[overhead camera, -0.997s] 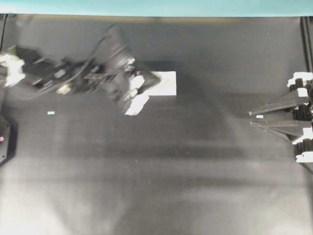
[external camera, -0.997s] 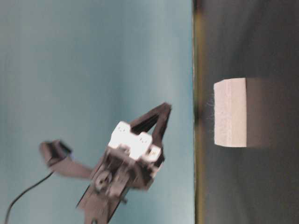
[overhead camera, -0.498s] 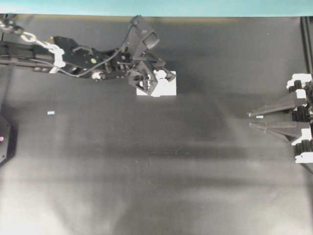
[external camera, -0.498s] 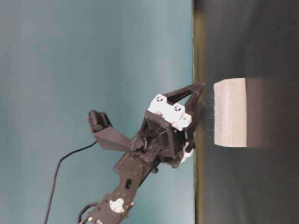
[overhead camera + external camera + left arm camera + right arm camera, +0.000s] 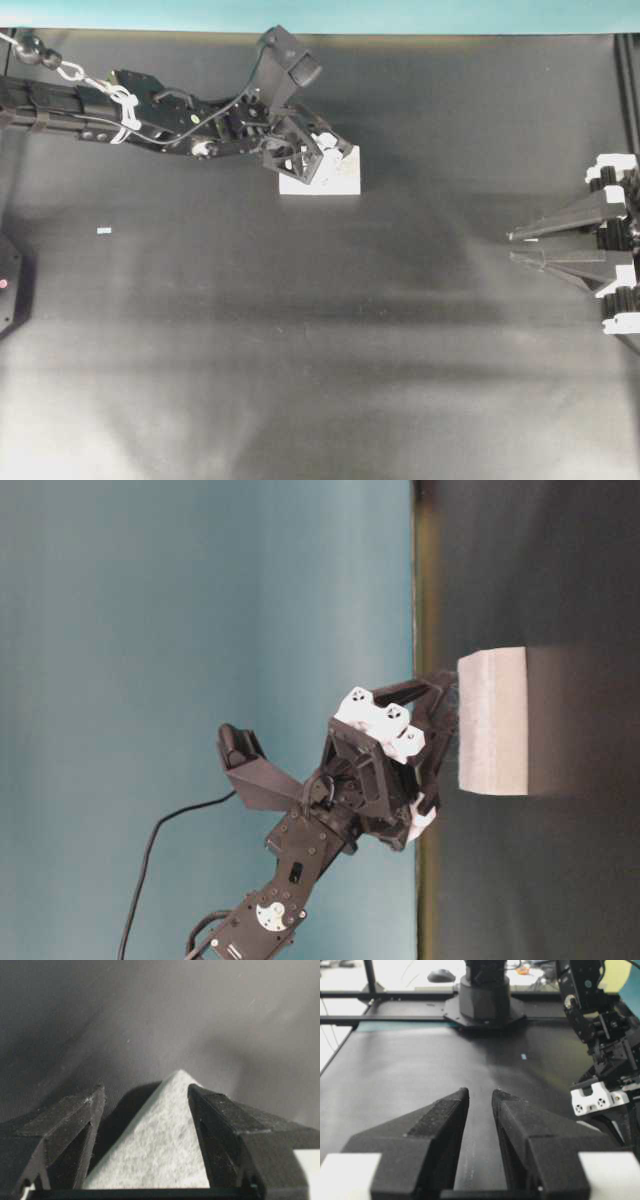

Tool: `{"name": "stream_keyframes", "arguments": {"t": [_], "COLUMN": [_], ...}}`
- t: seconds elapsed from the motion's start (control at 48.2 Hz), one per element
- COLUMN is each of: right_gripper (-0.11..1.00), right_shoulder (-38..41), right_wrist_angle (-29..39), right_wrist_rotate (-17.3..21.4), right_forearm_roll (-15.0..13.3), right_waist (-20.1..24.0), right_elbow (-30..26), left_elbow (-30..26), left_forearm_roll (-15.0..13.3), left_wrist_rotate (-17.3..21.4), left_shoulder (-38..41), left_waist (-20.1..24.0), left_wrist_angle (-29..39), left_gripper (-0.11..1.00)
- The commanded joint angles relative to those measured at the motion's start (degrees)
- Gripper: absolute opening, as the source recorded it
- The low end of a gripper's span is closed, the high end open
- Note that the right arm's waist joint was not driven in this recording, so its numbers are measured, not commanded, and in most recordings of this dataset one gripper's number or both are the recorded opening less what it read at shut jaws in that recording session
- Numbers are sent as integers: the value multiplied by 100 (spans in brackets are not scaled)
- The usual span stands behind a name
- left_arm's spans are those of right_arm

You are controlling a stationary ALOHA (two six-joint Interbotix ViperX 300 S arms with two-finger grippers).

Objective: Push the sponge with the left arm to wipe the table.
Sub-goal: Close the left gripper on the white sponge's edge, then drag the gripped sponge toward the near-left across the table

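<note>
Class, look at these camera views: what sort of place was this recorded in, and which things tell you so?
Most likely a robotics lab bench. Two black robot arms face each other across a matte black table: the left arm reaching a white sponge, the right gripper parked. Metal framing stands behind.

No readable text, label, brand, number or sign is showing in any view.
</note>
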Motion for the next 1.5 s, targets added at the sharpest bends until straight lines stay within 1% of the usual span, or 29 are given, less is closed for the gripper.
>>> {"name": "stream_keyframes", "arguments": {"t": [0.0, 0.249, 0.374, 0.602, 0.831, 1.059, 1.225, 1.37, 1.474], "right_gripper": [25, 25, 25, 25, 25, 25, 25, 25, 25], "right_shoulder": [62, 70, 62, 62, 62, 70, 62, 62, 62], "right_wrist_angle": [-70, -70, -70, -70, -70, -70, -70, -70, -70], "right_wrist_rotate": [0, 0, 0, 0, 0, 0, 0, 0, 0], "right_forearm_roll": [9, 9, 18, 9, 9, 9, 9, 9, 9], "right_waist": [0, 0, 0, 0, 0, 0, 0, 0, 0], "right_elbow": [-26, -26, -9, 0, 0, 9, 18, 18, 18], "left_elbow": [0, 26, 132, 571, 993, 1494, 1846, 2065, 2215], "left_forearm_roll": [18, 18, 26, 26, 26, 26, 26, 26, 26], "left_wrist_rotate": [0, 0, 0, -26, -114, -439, -598, -773, -879], "left_shoulder": [-26, -18, -35, -158, -431, -791, -993, -1151, -1248], "left_waist": [-141, -299, -299, -360, -589, -870, -1055, -1151, -1318], "left_wrist_angle": [9, 176, 264, 281, 281, 272, 281, 281, 281], "left_gripper": [64, 64, 64, 64, 64, 64, 64, 65, 65]}}
